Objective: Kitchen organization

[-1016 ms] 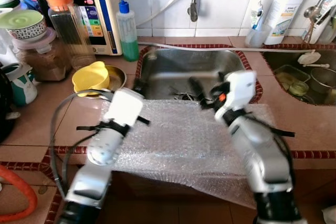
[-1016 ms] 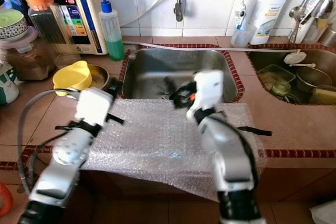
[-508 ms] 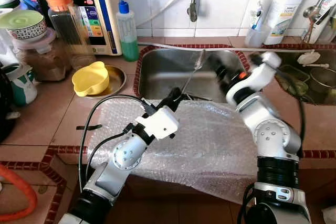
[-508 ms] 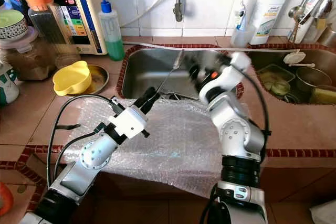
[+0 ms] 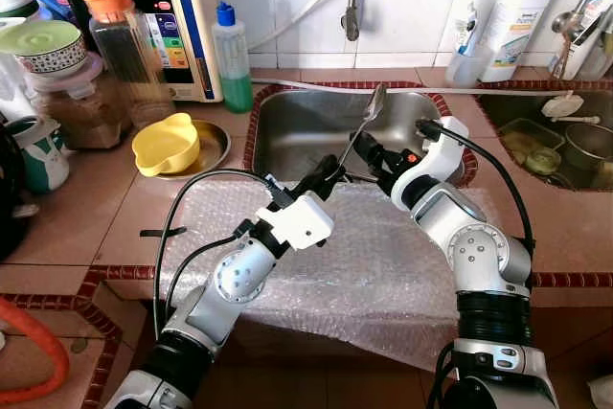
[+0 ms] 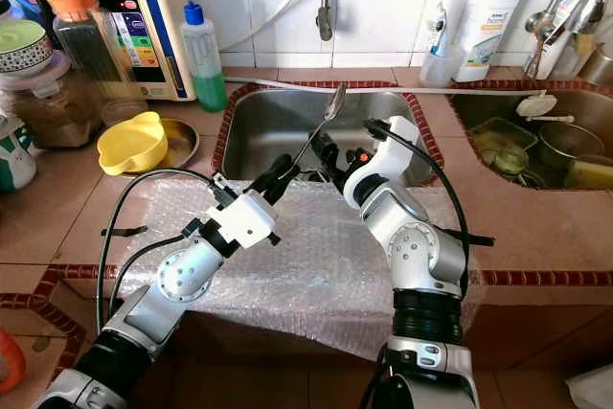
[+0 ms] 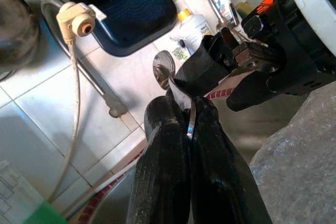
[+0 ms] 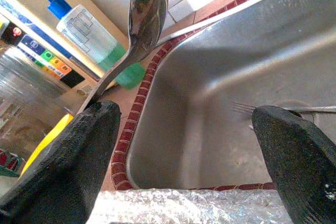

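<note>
- A polished metal spoon point(image 5: 359, 122) is standing tilted over the near edge of the steel sink point(image 5: 306, 131); its slim handle is running down into the left gripper point(image 5: 326, 172) and its oval bowl is pointing up toward the wall tiles.
- The left gripper's two black fingers point(image 7: 173, 171) are pressing together on the spoon handle, gripping it.
- The right gripper point(image 6: 326, 155) is hovering just beside the spoon, its fingers point(image 8: 79, 150) spreading wide apart with nothing between them; the spoon's bowl is rising close by one fingertip.
- A fork point(image 8: 283, 109) is lying on the sink floor beyond the right gripper.
- A crinkled sheet of clear bubble wrap point(image 5: 383, 256) is lying under both grippers, draping over the tiled counter's front edge.
- Well off to the left gripper's side, a yellow plastic bowl point(image 5: 165, 141) is sitting in a metal dish.
- Beyond the right gripper, a white bottle with an orange cap point(image 5: 515, 21) is showing the word "home"; the rest of the label is too small to read.
- A clear bottle of green liquid with a blue cap point(image 5: 232, 55) is standing behind the sink's left corner.
</note>
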